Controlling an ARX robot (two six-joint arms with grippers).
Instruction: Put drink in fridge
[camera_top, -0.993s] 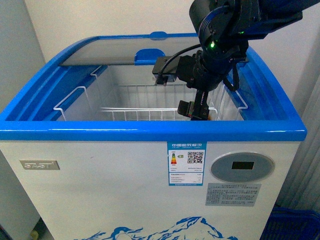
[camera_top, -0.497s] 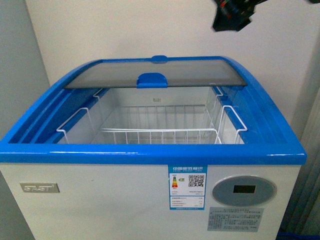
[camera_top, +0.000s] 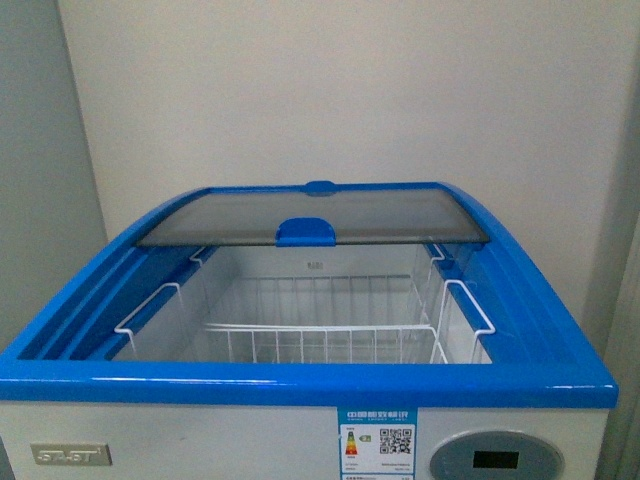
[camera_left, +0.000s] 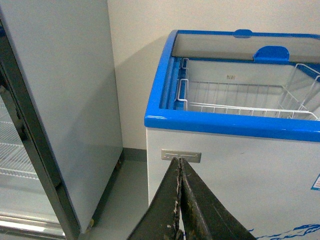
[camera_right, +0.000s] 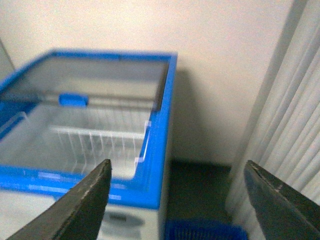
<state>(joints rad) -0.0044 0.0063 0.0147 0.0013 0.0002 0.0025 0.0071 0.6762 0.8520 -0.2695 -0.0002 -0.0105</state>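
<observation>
The big white chest fridge with a blue rim (camera_top: 300, 383) stands against a pale wall. Its curved glass sliding lid (camera_top: 310, 215) is pushed to the far side, so the near part of the fridge is open. A blue handle (camera_top: 306, 231) sits on the near edge of the lid. Inside are white wire baskets (camera_top: 320, 340). The small red drink cannot be seen in any picture.

The left tool (camera_left: 180, 200) hangs low in front of the fridge, with its two dark fingers pressed together and nothing between them. To the left of the fridge stands a tall grey cabinet (camera_left: 65, 100).

The right tool (camera_right: 177, 200) is drawn back in front of the near right corner of the fridge. Its fingers are wide apart and hold nothing.
</observation>
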